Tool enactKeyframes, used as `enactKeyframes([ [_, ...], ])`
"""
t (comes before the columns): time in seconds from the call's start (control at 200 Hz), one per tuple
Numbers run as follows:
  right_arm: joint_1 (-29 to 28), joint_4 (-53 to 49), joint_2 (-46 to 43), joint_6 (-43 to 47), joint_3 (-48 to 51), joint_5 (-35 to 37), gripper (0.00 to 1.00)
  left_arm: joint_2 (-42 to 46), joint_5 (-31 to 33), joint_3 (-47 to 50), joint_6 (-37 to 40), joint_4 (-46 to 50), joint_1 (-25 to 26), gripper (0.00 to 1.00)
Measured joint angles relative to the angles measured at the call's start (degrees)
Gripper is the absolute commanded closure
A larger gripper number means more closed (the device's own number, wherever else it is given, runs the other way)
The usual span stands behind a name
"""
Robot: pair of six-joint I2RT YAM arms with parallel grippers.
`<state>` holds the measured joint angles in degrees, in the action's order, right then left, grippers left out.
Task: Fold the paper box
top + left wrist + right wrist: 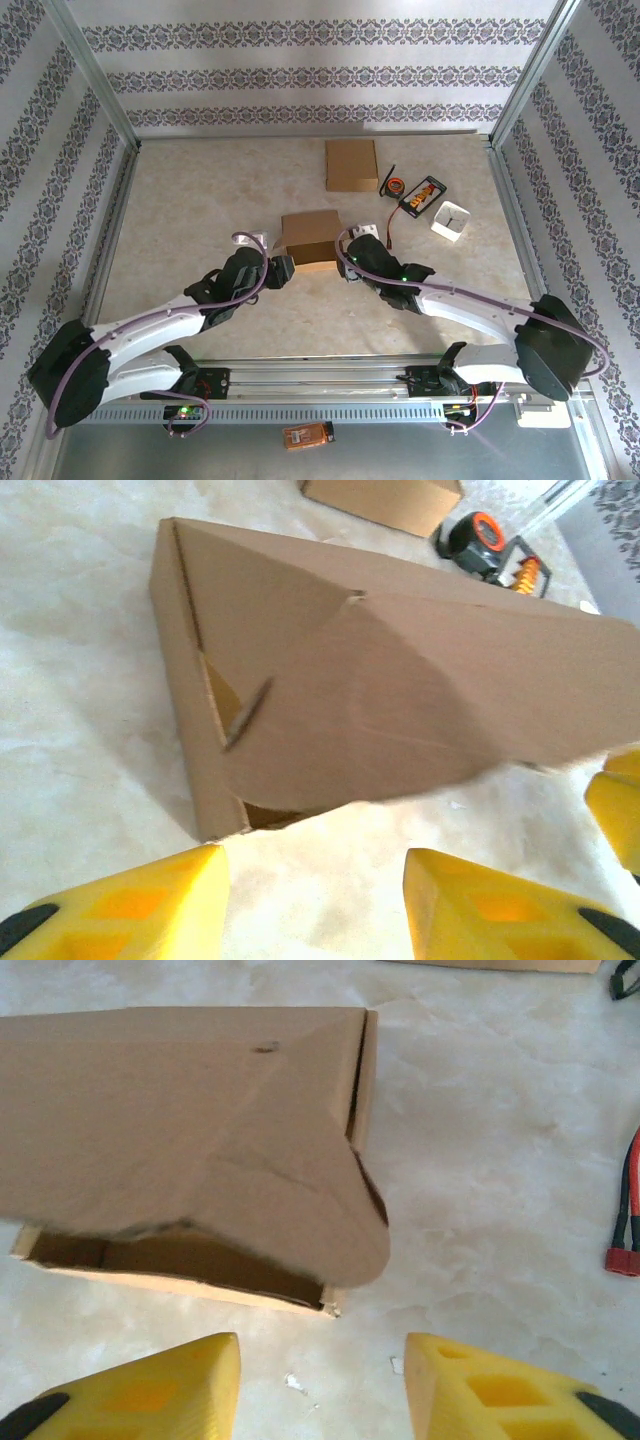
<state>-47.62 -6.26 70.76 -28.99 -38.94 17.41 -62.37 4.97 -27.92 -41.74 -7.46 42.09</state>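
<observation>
A brown paper box (311, 238) lies on the table between my two arms, its lid folded over the top with a rounded front flap hanging loose. In the left wrist view the box (350, 680) sits just beyond my left gripper (315, 900), whose yellow fingers stand apart with only table between them. The right wrist view has the box (180, 1130) ahead and to the left, a gap under the lid at its front. My right gripper (320, 1385) is open too and holds nothing. From above, the left gripper (280, 268) and right gripper (352, 250) flank the box's near corners.
A second flat brown box (351, 165) lies at the back. To its right are a black-and-orange tape measure (393, 186), a black tray with coloured parts (422, 196) and a small white box (450, 221). A red connector (625, 1240) lies right of my right gripper.
</observation>
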Motion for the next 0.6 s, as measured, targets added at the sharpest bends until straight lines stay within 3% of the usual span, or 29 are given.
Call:
enactKeyframes([
  [0.165,-0.57,-2.05,-6.73,-1.22,0.90,-3.21,0.36,6.71,0.17,-0.09,-0.39,4.24,2.89,0.51],
  [0.415,-0.28,-6.95,-20.22,-3.52,0.24,-6.73,0.31,16.26,3.89,-7.32,-1.90,15.43,4.85,0.48],
  [0.505,3.63,-11.32,-20.68,-4.74,-4.04,-9.97,0.32,16.61,6.73,-12.02,-4.24,18.93,4.83,0.48],
  [0.6,12.70,-14.86,-16.65,-6.25,-11.23,-16.57,0.33,14.97,8.20,-16.17,-6.34,21.59,3.93,0.47],
])
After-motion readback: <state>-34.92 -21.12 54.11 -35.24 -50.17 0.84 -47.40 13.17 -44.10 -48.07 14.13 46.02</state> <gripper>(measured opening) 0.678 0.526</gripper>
